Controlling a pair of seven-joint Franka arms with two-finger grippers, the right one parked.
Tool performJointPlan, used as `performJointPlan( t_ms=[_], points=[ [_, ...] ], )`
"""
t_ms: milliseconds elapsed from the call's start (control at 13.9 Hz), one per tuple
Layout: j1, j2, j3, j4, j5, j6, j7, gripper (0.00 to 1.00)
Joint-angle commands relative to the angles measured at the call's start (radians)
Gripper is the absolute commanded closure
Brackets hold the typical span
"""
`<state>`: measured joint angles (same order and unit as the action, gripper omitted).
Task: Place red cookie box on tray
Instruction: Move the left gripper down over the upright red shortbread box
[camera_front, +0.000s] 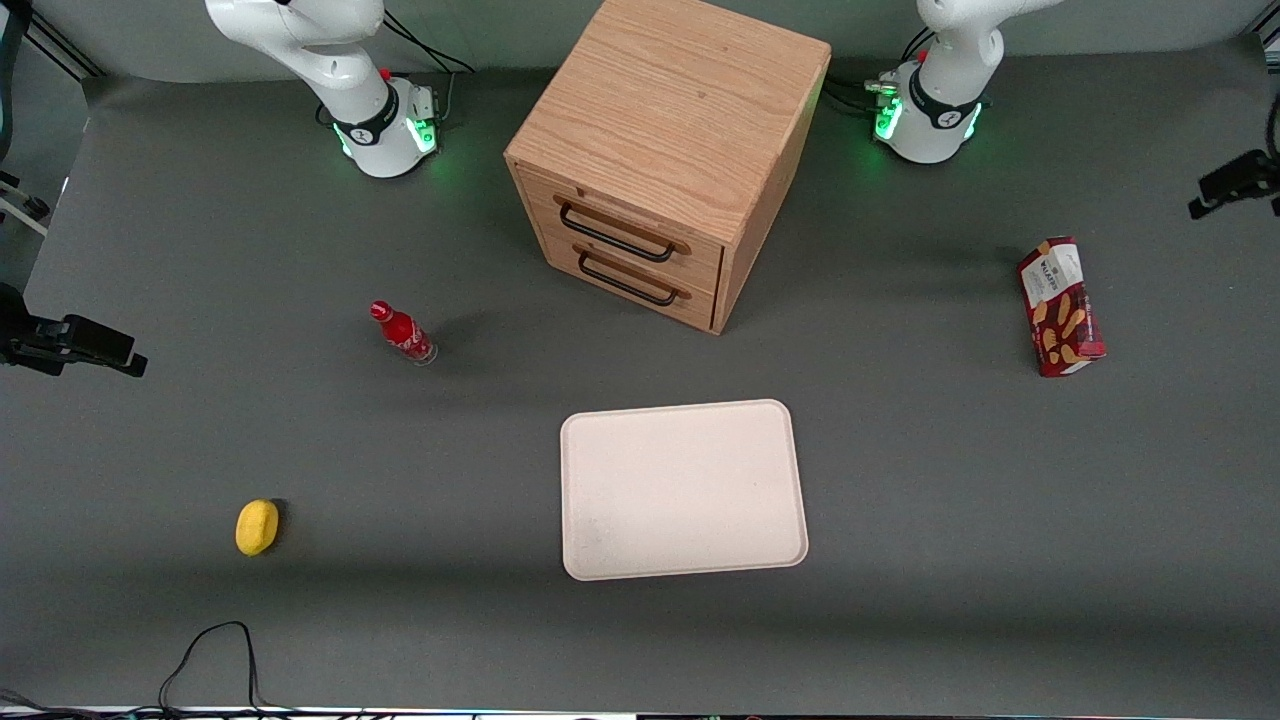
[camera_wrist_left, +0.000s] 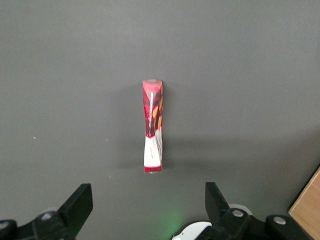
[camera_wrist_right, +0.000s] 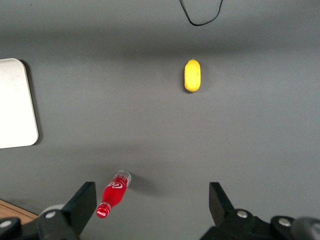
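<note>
High above the table, the gripper (camera_wrist_left: 145, 210) hangs with fingers (camera_wrist_left: 77, 205) spread wide, holding and touching nothing. Red cookie box (camera_wrist_left: 153, 126) stands on its long narrow edge on the grey table (camera_front: 950, 520) below it, toward the working arm's end. Tray (camera_front: 683, 489) lies flat, well apart from the box, in front of the wooden drawer cabinet (camera_front: 665, 160).
</note>
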<state>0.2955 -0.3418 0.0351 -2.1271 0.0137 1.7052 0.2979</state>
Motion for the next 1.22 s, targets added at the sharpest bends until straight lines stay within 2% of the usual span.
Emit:
performJointPlan(
  t_ms=[0, 216, 576, 1151],
  points=[
    [0.011, -0.068, -0.004, -0.114, 0.012, 0.044, 0.010, 0.00],
    [0.013, -0.045, -0.003, -0.203, 0.012, 0.183, 0.010, 0.00],
    [0.011, 0.088, -0.003, -0.359, 0.012, 0.489, 0.038, 0.00],
    [0.011, 0.311, -0.004, -0.418, 0.012, 0.773, 0.059, 0.00]
  ],
)
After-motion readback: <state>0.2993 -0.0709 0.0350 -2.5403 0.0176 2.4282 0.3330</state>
